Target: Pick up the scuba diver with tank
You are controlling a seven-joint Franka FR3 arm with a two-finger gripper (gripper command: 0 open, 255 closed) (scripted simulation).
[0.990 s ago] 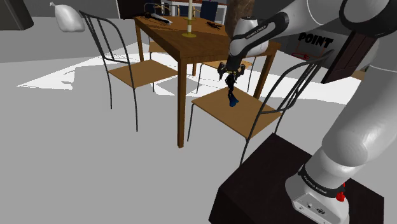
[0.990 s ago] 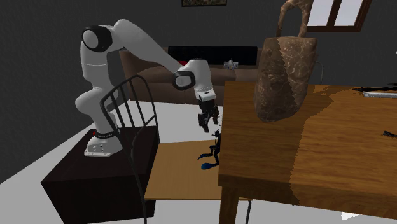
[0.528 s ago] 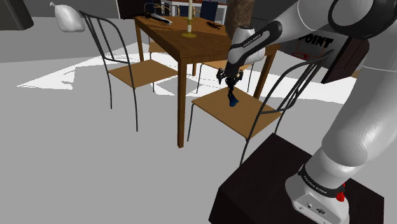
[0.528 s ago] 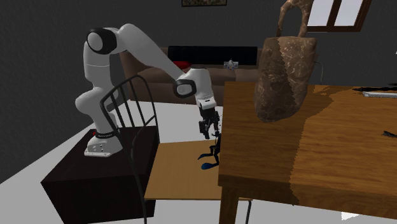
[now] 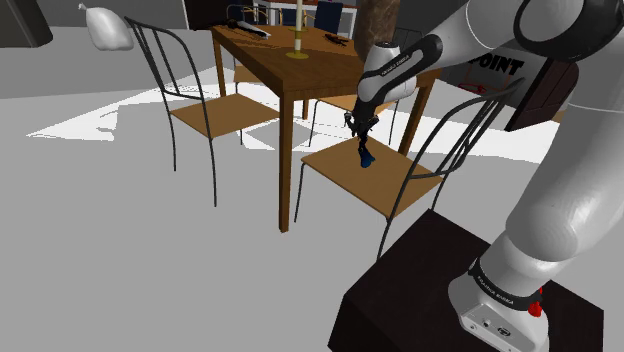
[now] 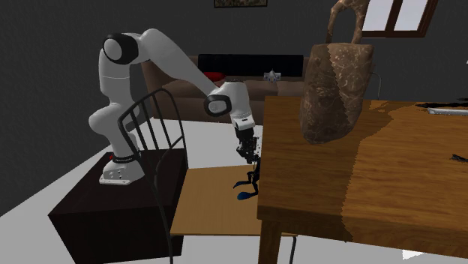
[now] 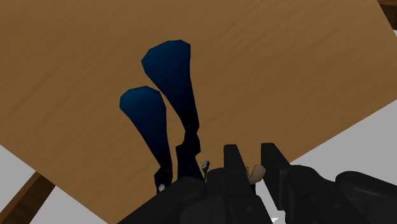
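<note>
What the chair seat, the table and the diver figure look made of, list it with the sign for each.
The chair seat looks like matte wood: brown grain streaks. The table likewise, darker grain. The scuba diver is unclear, perhaps plastic: smooth dark-blue fins, no texture.

Scuba diver: beside the table; upper body was hidden behind the gripper, so only blue fins, dark legs and a tan bit showed.
Table: was cut off by the second exterior view's right and bottom edges.
Brown bulk: stood on the table; its top was cut off, and what it was could not be told.
Dark items: at the table's far end, too small to tell.
Arm: was cut off by the shoulder view's top and right edges.
</note>
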